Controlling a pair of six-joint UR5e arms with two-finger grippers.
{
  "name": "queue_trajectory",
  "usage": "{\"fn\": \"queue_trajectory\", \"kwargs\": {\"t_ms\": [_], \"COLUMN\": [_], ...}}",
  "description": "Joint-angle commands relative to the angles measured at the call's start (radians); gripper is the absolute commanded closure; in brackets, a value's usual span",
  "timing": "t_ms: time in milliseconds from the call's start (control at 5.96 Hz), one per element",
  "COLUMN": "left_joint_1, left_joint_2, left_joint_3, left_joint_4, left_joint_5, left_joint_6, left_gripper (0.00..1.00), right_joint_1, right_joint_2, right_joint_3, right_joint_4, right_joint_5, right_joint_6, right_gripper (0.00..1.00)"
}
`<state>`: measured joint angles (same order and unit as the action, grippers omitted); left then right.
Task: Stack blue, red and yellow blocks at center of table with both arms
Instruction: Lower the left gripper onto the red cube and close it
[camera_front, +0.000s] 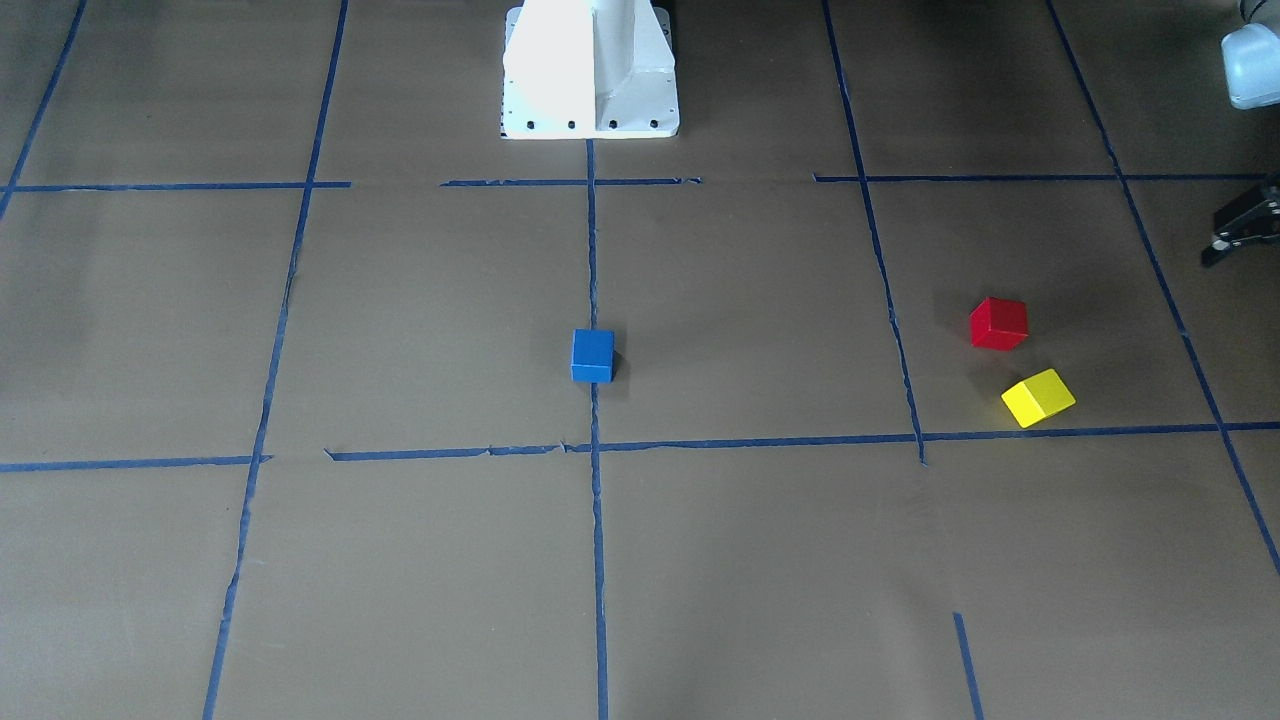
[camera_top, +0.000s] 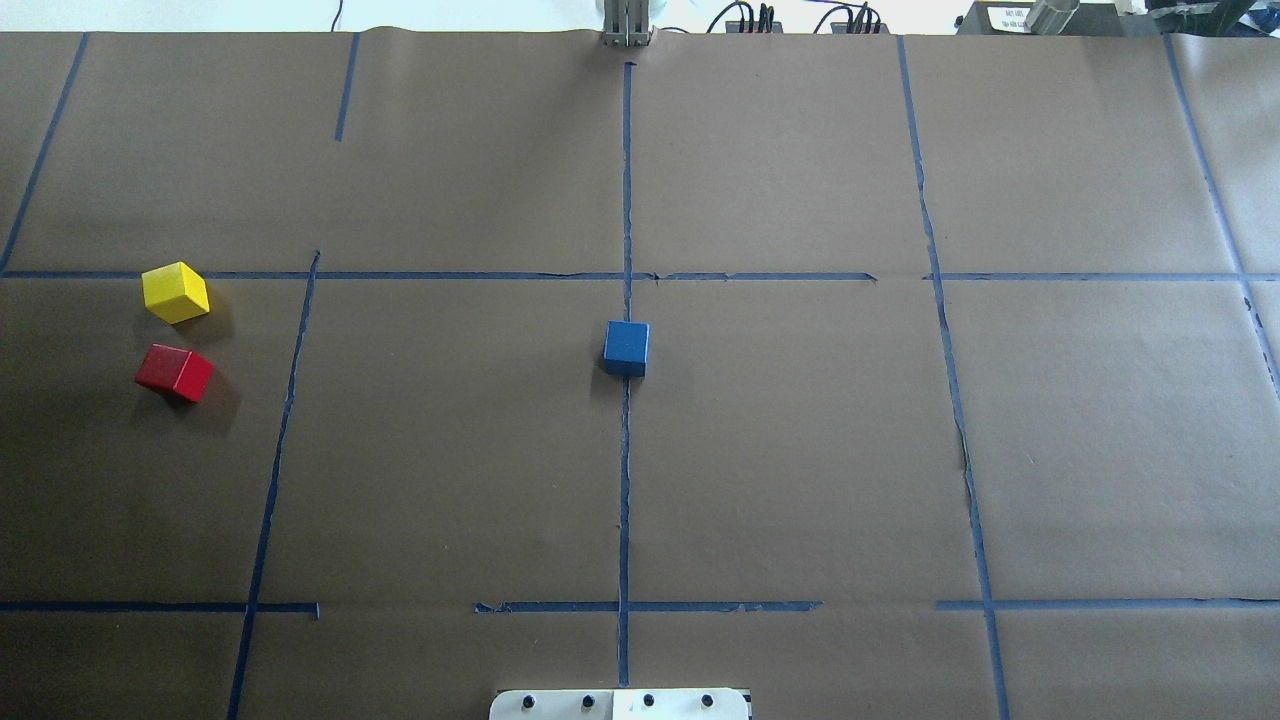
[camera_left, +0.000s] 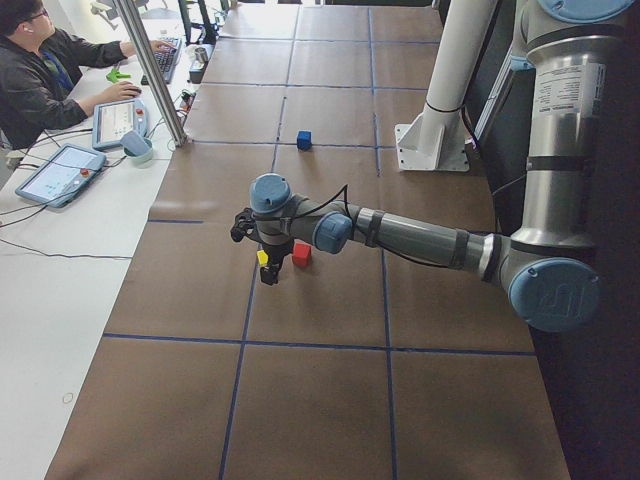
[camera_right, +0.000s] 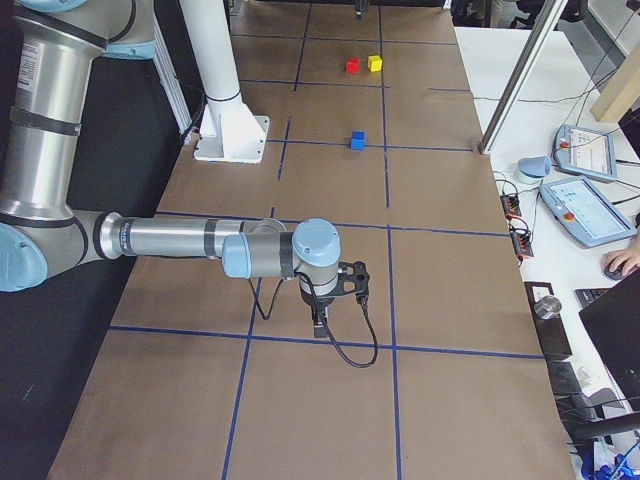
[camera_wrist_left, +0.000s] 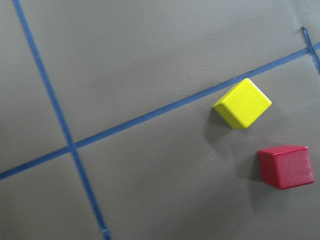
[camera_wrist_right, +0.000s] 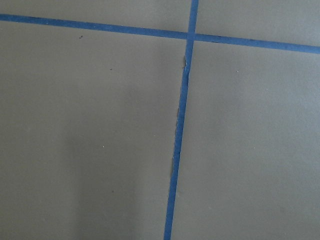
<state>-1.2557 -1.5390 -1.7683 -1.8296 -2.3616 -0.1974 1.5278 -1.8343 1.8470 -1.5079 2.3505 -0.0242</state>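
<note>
Brown-papered surface (camera_top: 800, 450), blue tape grid. Left arm (camera_left: 420, 238) reached out; I noted the left claw (camera_left: 268, 278) hanging near the red block (camera_top: 175, 372) and yellow block (camera_top: 176, 292), which lay close together but not touching, on the robot's left. Right claw (camera_right: 320, 325) hung above a tape line. I couldn't tell either claw's spread. Blue block (camera_top: 626, 347) sat alone on the centre line.

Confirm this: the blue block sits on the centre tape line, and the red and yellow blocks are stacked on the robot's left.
Wrong: the red block and yellow block are not stacked; they lie apart, side by side, on the robot's left. The overhead view shows it. The blue block does sit on the centre tape line.
</note>
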Motion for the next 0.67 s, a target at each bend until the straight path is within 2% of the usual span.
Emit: {"fn": "queue_trajectory", "kwargs": {"t_ms": [0,168,503], "left_joint_1": [0.208,0.310,0.373], "left_joint_2": [0.051,0.046,0.040], "left_joint_3": [0.015,0.013,0.015], "left_joint_4": [-0.309,-0.347,-0.352], "left_joint_5": [0.144,0.236,0.274], "left_joint_6": [-0.385,-0.528,-0.589], "left_gripper": [0.00,0.00,0.00], "right_joint_1": [0.000,0.000,0.000], "right_joint_2": [-0.002,-0.002,-0.002], "right_joint_3": [-0.002,-0.002,-0.002], "right_joint_4": [0.000,0.000,0.000], "right_joint_5": [0.000,-0.002,-0.004], "right_joint_6": [-0.002,-0.003,-0.005], "right_gripper": [0.00,0.00,0.00]}}
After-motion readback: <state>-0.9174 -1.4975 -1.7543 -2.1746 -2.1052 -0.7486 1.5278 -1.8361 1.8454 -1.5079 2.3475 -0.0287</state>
